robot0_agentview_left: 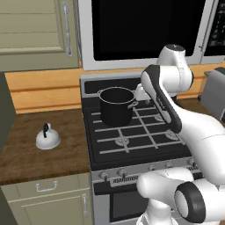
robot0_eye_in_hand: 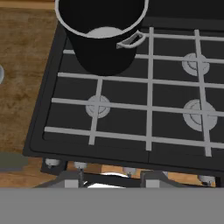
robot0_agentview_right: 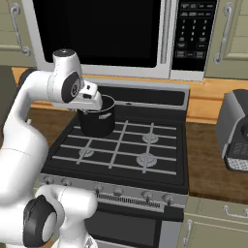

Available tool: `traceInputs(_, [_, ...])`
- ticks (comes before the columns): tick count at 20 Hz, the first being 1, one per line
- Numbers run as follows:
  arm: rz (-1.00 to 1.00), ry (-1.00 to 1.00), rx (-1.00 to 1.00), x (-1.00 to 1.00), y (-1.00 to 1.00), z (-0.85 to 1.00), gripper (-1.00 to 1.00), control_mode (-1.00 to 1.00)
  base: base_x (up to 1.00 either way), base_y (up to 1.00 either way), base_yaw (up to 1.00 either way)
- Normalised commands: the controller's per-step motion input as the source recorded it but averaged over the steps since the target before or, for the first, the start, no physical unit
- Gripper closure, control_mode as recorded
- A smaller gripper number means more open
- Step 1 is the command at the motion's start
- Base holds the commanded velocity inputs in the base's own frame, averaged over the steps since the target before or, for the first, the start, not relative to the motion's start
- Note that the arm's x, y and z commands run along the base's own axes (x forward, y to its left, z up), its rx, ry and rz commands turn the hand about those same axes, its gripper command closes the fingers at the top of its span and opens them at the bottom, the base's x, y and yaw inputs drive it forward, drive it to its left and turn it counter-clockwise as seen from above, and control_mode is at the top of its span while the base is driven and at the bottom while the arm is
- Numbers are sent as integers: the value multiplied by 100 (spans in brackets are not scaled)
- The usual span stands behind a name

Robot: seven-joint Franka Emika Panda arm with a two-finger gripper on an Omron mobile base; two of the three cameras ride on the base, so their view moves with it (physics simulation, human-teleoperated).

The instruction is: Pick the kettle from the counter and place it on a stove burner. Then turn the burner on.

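My arm arches up over the stove, wrist bent so my end effector (robot0_agentview_right: 99,103) hangs in front of the black pot (robot0_agentview_left: 116,105), empty; I cannot tell its jaw width. The kettle (robot0_agentview_left: 47,137) sits on the bench (robot0_agentview_left: 44,154), well left.

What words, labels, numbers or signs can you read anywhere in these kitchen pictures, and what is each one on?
None can be read.
Black microwave control panel: rows of small pale button markings, too small and blurred to read.
Grey toaster-like appliance on the dark brown wood-grain counter: a dark patterned front panel, no legible text.
Black stove's front strip of silvery knobs: no readable markings.
Tall black pot and small silvery-white kettle: no labels visible.
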Motion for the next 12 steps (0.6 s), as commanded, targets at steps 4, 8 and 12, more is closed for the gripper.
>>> traceInputs(4, [0, -1, 0, -19, 21, -5, -100, -100, 0, 0, 0])
traceInputs(8, [0, -8, -2, -14, 52, -17, -100, -100, 0, 0, 0])
traceInputs(12, [0, -16, 0, -7, 40, -13, -100, -100, 0, 0, 0])
